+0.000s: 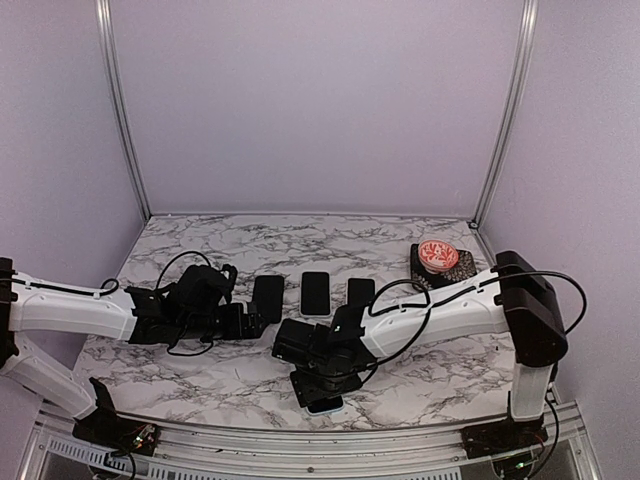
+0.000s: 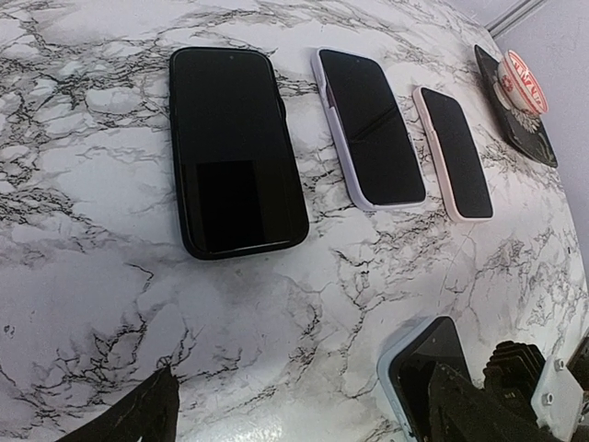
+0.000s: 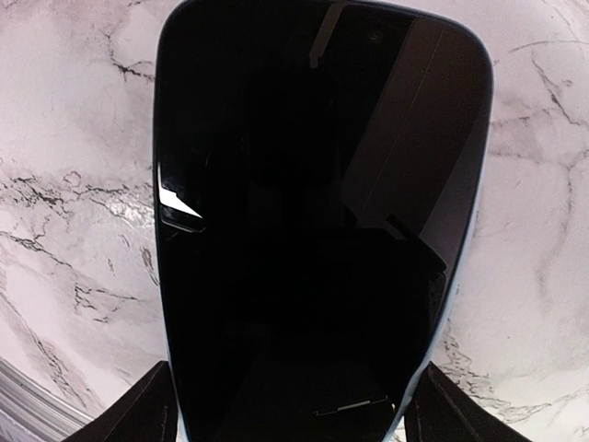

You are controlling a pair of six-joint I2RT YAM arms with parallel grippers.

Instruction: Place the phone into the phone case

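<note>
Right gripper [image 1: 318, 378] hangs over the phone [image 1: 325, 404] at the near edge of the marble table [image 1: 200, 250]. Left gripper [image 1: 240, 320] sits to the left, just beside a black phone [image 1: 267, 297]. A white phone [image 1: 315, 292] and a pink phone [image 1: 360, 295] lie in a row to its right. A dish [image 1: 437, 260] sits far right.

From the left wrist, the left fingers [image 2: 138, 416] are spread apart and hold nothing. The phone lies in a light blue case [image 2: 385, 366].

From the right wrist, the phone fills the view. The right fingers [image 3: 138, 410] are wide apart, one on each side of it. Most likely they touch it.
</note>
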